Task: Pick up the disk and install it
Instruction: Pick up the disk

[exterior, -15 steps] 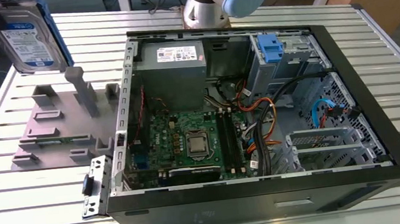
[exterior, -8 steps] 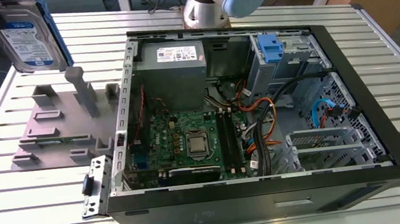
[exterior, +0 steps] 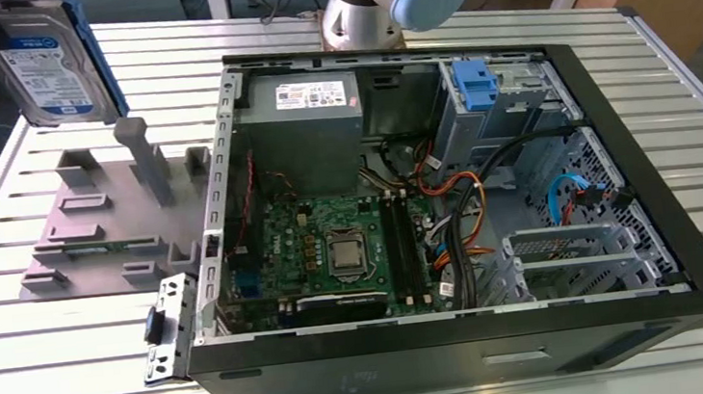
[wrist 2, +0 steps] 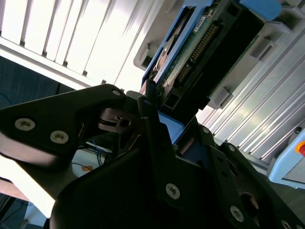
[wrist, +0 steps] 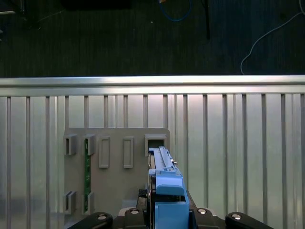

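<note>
In the exterior view the upper end of the disk (exterior: 49, 66) is cut off by the picture's edge. The disk hangs upright over the grey stand (exterior: 83, 223), at about ten o'clock from the open computer case (exterior: 470, 350). It is silver, with a white-and-blue label and a blue bracket. In the first wrist view it appears edge-on, and the jaws of the gripper (wrist: 164, 212) seem to pinch it from both sides.

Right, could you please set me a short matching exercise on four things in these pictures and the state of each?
Things:
1. disk
2. stand
3. computer case
4. green board strip

States:
A. open, inside showing
B. seated in a slot of the stand
C. upright, blue-framed
D. grey, with upright posts

Pairs: 1-C, 2-D, 3-A, 4-B.
</note>
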